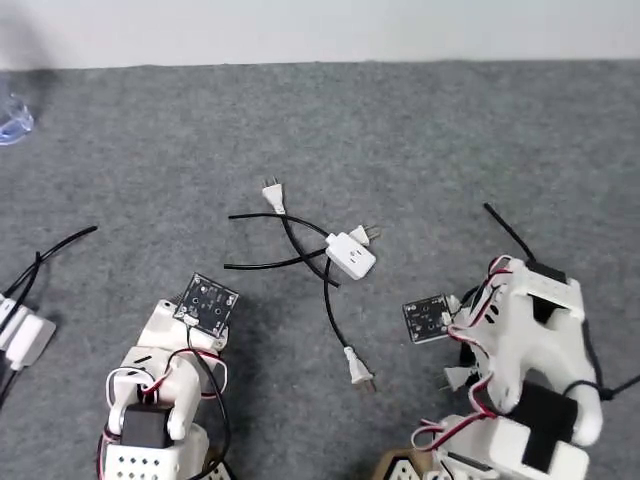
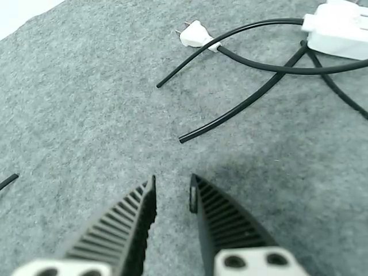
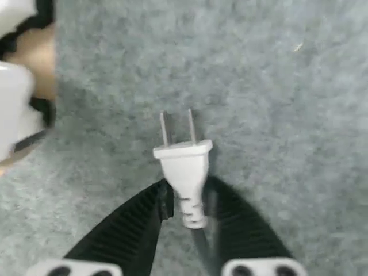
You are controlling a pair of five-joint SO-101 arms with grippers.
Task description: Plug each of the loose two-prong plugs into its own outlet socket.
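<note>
**High view.** A grey felt mat [image 1: 150,150] covers the table, and a strip of white wall [image 1: 320,30] runs along the top edge. A clear bluish item [image 1: 12,122] sits at the upper left. At the left edge lies a flat white piece [image 1: 25,338] with black cables [image 1: 50,250].

There are two arms. The left arm [image 1: 165,390] is at the lower left and the right arm [image 1: 525,340] at the lower right. Each carries one small circuit board [image 1: 210,303], and the markings on them are too small to read.

One white outlet block [image 1: 350,256] lies at the centre. Three white two-prong plugs lie on the felt:
- The upper plug [image 1: 272,195] is above and left of the block.
- The middle plug [image 1: 367,234] touches the block's upper right corner.
- The lower plug [image 1: 358,370] is below the block.

Their black cords [image 1: 290,235] cross just left of the block.

**Left wrist view.** The left gripper [image 2: 172,192] hangs over bare felt at the bottom centre, its fingers released with a narrow gap and nothing between them. The upper plug shows at the top centre and the outlet block at the upper right corner, both well apart from the fingertips.

**Right wrist view.** The right gripper [image 3: 184,201] is closing around a fourth plug, not yet gripped [image 3: 183,167], at the frame's centre. Its two prongs point toward the top of the frame, above grey felt. A white and tan arm part [image 3: 17,86] fills the upper left.
</note>
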